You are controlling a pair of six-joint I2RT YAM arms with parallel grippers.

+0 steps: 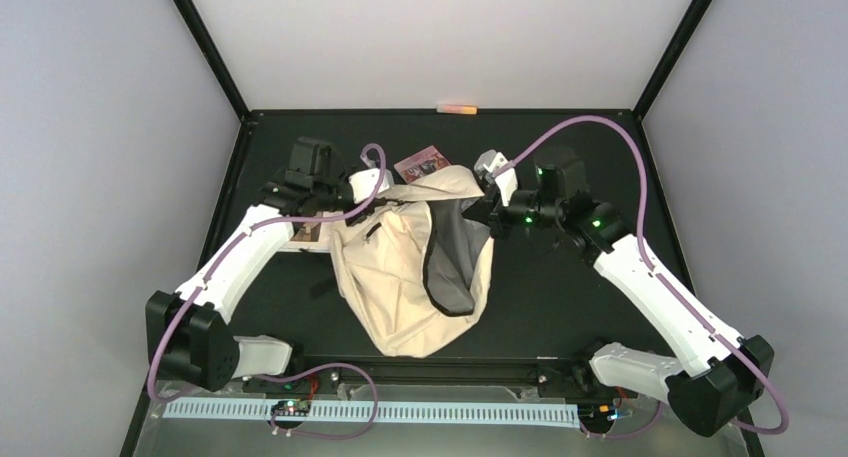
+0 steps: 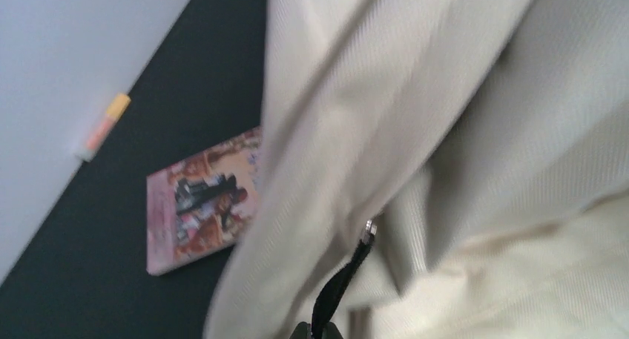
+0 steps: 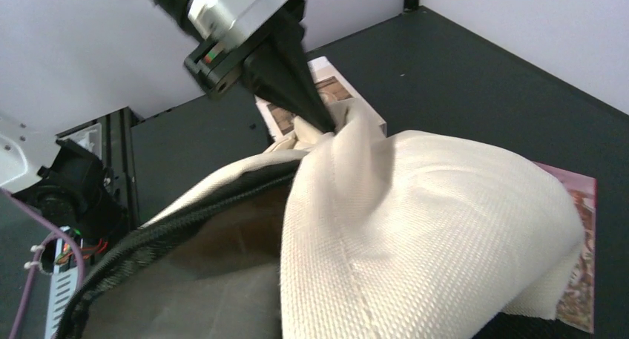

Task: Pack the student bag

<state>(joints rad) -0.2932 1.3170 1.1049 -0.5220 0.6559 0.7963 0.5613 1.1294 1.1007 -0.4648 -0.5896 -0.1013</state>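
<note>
— Where's the bag [image 1: 400, 277]?
— Mid-worktop [image 1: 560, 297], mouth open. Left jaws are clamped on its black zip pull at eleven o'clock; right jaws look closed on its rim at two.
— Risk?
— Thin pinches. If the arms pull apart, cloth slips, the mouth collapses, and the book [image 1: 420, 163] at twelve can't go in.

The black table [image 1: 560, 307] holds the student bag [image 1: 400, 287], a pink book [image 1: 421, 164], an orange marker [image 1: 458, 108].
</note>
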